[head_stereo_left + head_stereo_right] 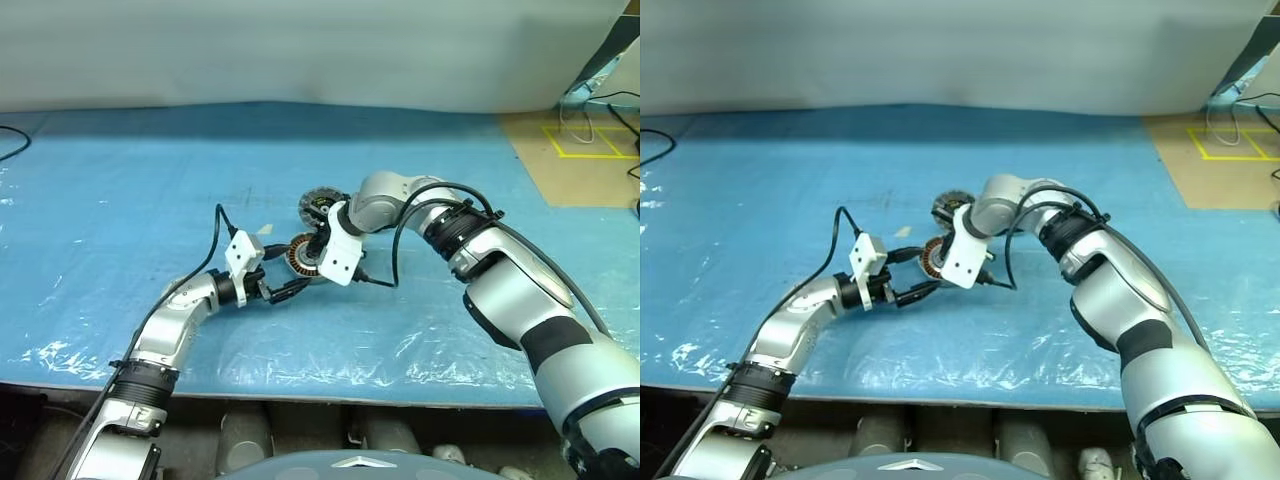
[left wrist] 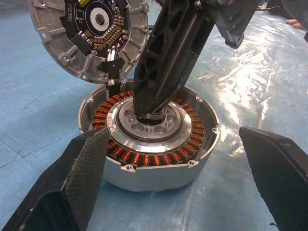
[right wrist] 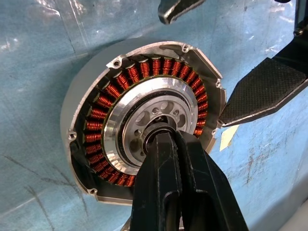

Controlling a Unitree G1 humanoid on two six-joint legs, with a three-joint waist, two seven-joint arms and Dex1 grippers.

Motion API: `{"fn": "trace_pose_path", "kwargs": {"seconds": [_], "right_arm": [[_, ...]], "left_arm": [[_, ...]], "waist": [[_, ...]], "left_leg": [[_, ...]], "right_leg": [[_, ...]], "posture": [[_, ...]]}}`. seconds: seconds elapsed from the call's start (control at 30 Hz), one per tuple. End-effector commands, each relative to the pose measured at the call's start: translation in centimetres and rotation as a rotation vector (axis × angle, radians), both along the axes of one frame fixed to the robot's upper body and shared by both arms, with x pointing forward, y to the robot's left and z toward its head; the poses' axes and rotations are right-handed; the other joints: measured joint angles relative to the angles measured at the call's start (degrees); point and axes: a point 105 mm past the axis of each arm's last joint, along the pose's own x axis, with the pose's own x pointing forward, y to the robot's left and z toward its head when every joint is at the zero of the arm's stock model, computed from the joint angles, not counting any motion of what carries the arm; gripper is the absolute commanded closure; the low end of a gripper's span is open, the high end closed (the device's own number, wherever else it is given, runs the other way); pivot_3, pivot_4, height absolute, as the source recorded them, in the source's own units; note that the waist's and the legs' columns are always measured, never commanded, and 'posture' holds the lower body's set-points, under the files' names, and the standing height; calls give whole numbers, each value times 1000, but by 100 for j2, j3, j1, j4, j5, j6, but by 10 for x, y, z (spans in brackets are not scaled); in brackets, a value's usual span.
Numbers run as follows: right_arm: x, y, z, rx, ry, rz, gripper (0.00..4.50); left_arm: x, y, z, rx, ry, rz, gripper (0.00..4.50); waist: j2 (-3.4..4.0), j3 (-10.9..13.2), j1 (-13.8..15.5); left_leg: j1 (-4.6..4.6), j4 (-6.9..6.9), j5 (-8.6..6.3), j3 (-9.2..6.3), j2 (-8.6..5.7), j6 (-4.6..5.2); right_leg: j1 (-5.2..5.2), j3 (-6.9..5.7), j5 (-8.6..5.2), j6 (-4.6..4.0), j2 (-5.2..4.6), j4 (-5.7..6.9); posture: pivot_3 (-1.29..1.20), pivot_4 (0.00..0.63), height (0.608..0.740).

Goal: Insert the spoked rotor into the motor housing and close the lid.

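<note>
The motor housing (image 2: 159,168), a silver puck ringed with copper windings, lies flat on the blue sheet. The spoked rotor (image 3: 139,120) sits inside that ring. My right gripper (image 3: 166,139) is shut and points steeply down, its tips on the rotor's dark hub. My left gripper (image 2: 173,134) is open and level, with one finger (image 2: 72,183) on each side of the housing. The lid (image 2: 91,33), a ribbed silver disc, leans on edge just behind the housing with its circuit face towards me. From the head view, the lid (image 1: 318,205) stands beyond the housing (image 1: 302,256).
A blue plastic sheet (image 1: 150,180) covers the table, whose front edge (image 1: 300,378) runs close below my arms. A brown board with yellow tape (image 1: 585,150) and cables lies at the back right. A small pale tape scrap (image 3: 226,137) is stuck beside the housing.
</note>
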Motion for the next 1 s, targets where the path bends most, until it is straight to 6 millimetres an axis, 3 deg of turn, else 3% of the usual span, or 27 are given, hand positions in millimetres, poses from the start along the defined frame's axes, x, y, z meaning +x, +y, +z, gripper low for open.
{"fn": "trace_pose_path", "kwargs": {"seconds": [0.03, 0.53, 0.63, 0.9, 1.0], "right_arm": [[4, 4, 8, -9, -39, 20, 4448], [-1, 1, 0, -28, 10, 17, 4448], [-2, 0, -1, -33, 24, 14, 3914], [-2, 4, 1, -4, 19, 12, 1283], [-2, 3, 4, -4, 20, 13, 1283]], "left_arm": [[-4, 4, -1, 1, -7, 5, 0], [-2, -1, 5, -2, -13, 11, 0], [0, -3, 7, -3, -14, 12, 0], [6, -1, 7, 0, -3, 21, 0], [7, 0, 6, -1, -2, 21, 0]], "waist": [[0, 0, -3], [0, 0, -4], [0, 0, -1], [0, 0, 1], [0, 0, 2]], "left_leg": [[1, -1, 0, 0, 0, 0], [2, 1, -1, 0, 1, -1], [1, 1, 0, 0, 1, 0], [4, 3, 0, 0, 1, 0], [6, 5, -1, 0, 1, -1]], "right_leg": [[0, 0, 0, 0, 0, 0], [0, 1, 0, 0, 0, 2], [0, 1, 0, 0, 0, 2], [2, 2, 0, 0, -1, 5], [4, 2, 0, 0, -1, 5]], "posture": [[0, 150, 740], [0, 150, 740], [0, 150, 740], [0, 150, 740], [0, 150, 740]]}}
